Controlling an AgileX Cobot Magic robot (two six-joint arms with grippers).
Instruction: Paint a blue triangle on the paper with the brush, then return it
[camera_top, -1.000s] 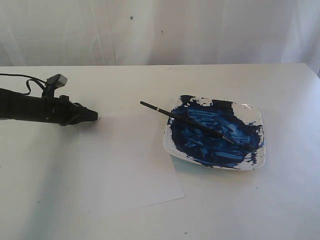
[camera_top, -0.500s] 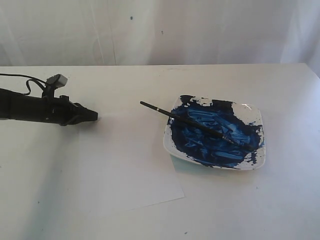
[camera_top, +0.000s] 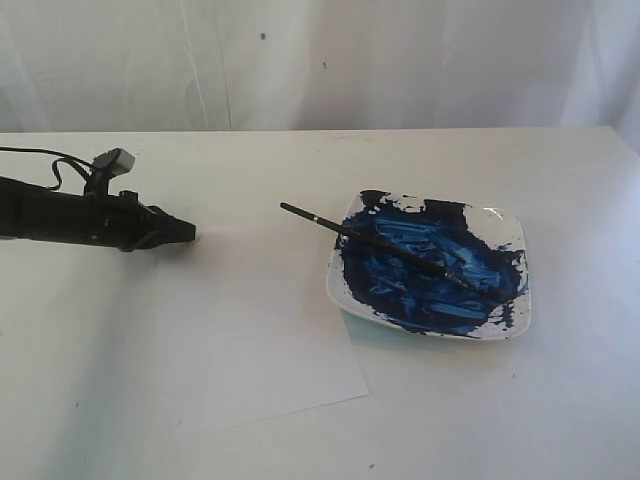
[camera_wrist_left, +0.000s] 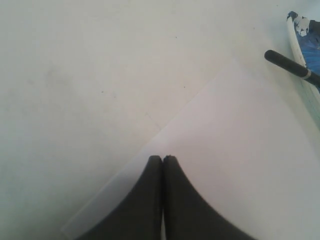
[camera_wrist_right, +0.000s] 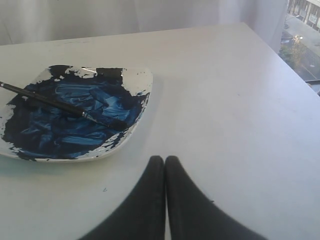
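A: The left pincer (camera_wrist_left: 162, 158) has its jaws pressed together with nothing between them, its tips over the edge of the paper (camera_top: 250, 330). What could go wrong from there?

B: It has to part them before it reaches the brush (camera_top: 380, 243). Shut, it would only shove the handle. The handle end juts past the rim of the dish (camera_top: 497, 214) toward the paper, and the bristles lie in the blue paint. A nudge could roll the brush deeper into the paint or tip it onto the counter (camera_top: 450, 160).

A: And the sheet?

B: It is thin, loose and blank, so no painting has begun. Its edge runs right by the dish, though whether it goes under the rim cannot be told. A low sweep could drag or crease it, and a loaded brush may drip on it.

A: The right pincer (camera_wrist_right: 165, 159)?

B: It is also closed and empty, on the side of the dish away from the paper. If both reached in, they could meet over the dish.

A: The left arm's pose?

B: It is stretched almost level, low over the counter. It comes in from the left of the exterior view and aims toward the brush handle, well apart from it.
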